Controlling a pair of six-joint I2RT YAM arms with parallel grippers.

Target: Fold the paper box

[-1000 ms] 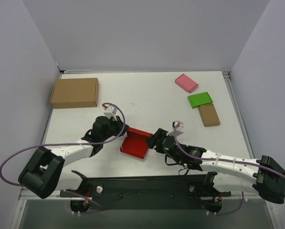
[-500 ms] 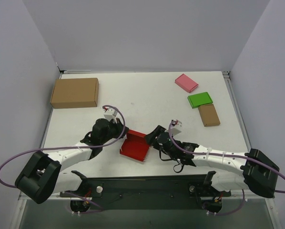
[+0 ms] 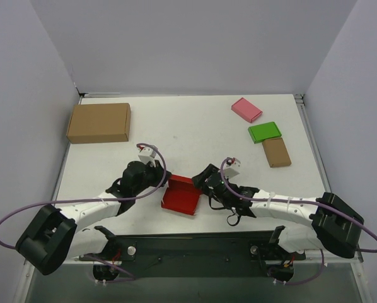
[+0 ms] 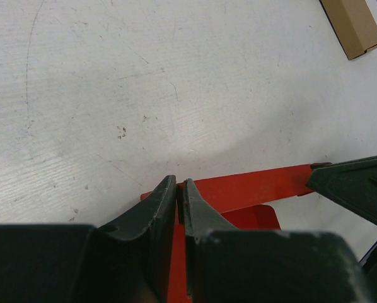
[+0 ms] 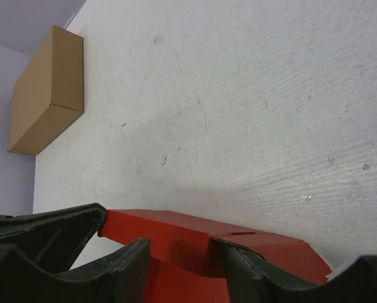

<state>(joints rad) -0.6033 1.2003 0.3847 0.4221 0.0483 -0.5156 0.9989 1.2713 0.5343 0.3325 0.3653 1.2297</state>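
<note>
The paper box (image 3: 181, 196) is bright red and lies half-formed near the table's front middle. My left gripper (image 3: 166, 184) is at its left edge. In the left wrist view that gripper (image 4: 178, 182) is shut on a thin upright red wall of the box (image 4: 251, 189). My right gripper (image 3: 203, 185) is at the box's right end. The right wrist view shows my right gripper (image 5: 185, 247) open, its fingers apart, with the box's red wall and a folded end flap (image 5: 195, 243) between them.
A large brown carton (image 3: 99, 122) sits at the back left. Pink (image 3: 246, 109), green (image 3: 265, 132) and small brown (image 3: 276, 152) flat boxes lie at the back right. The left gripper's finger (image 5: 50, 233) holds the box's far corner in the right wrist view.
The right gripper has slid a little left along the box and its jaws have narrowed slightly. The box has shifted slightly toward the near edge. The left gripper keeps its pinch.
</note>
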